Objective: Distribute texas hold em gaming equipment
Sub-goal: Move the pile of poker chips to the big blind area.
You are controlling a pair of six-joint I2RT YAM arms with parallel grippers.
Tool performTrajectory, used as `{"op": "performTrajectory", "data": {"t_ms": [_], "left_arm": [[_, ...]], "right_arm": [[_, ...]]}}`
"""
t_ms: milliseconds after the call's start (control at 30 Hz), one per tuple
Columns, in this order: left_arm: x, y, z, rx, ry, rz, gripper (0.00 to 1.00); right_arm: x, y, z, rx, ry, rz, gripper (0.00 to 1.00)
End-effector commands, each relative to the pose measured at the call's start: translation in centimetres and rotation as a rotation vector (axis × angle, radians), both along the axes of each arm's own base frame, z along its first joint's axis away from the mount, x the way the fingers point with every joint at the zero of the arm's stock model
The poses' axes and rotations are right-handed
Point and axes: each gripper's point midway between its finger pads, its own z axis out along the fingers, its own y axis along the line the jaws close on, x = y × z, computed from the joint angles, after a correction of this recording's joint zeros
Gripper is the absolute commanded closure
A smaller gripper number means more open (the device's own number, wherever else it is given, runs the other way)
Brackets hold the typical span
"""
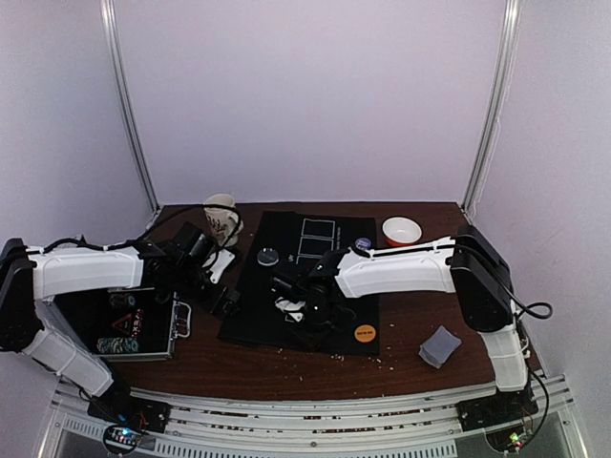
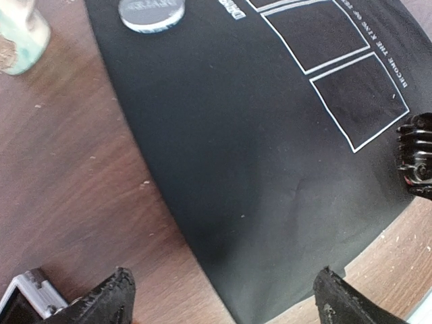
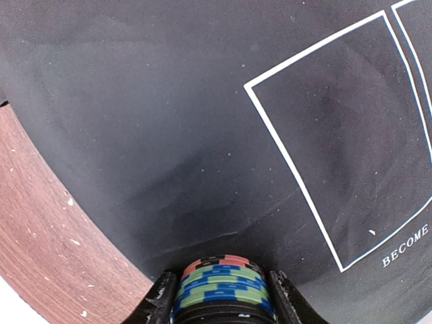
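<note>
A stack of green, blue and red poker chips sits between the fingers of my right gripper, which is shut on it low over the black mat. In the top view that gripper is over the mat's near middle. My left gripper hangs open over the mat's left edge, holding nothing. On the mat lie a grey button disc, a blue disc and an orange disc. A grey-backed pile of cards lies on the wood at the right.
A white patterned mug stands at the back left and a red-and-white bowl at the back right. An open metal case lies at the near left, its corner close to my left fingers. Crumbs dot the wooden table.
</note>
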Motion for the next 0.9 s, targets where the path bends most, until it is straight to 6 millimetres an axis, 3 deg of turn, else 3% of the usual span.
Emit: {"op": "performTrajectory", "data": {"t_ms": [0,200,400,533,867], "left_arm": [[-0.5,-2.2,-1.8,-0.032,0.039,-0.051,0.06],[-0.7,-3.0,-4.3,0.050,0.051,-0.047,0.11],[-2.3,0.1,-8.0,0.207,0.144,0.022,0.13],[-3.3,1.2,-8.9,0.237,0.176,0.049,0.14],[-4.2,1.3,-9.6,0.220,0.211,0.044,0.15]], "right_arm": [[-1.0,-2.7,-1.0,-0.105,0.015,-0.017,0.65],[-0.8,-3.2,-0.9,-0.122,0.001,-0.042,0.69],[-0.7,-4.2,-0.9,-0.137,-0.010,-0.064,0.70],[-0.4,-4.8,-0.8,-0.139,-0.017,-0.088,0.72],[-0.4,-7.5,-0.9,-0.170,-0.013,-0.134,0.72]]}}
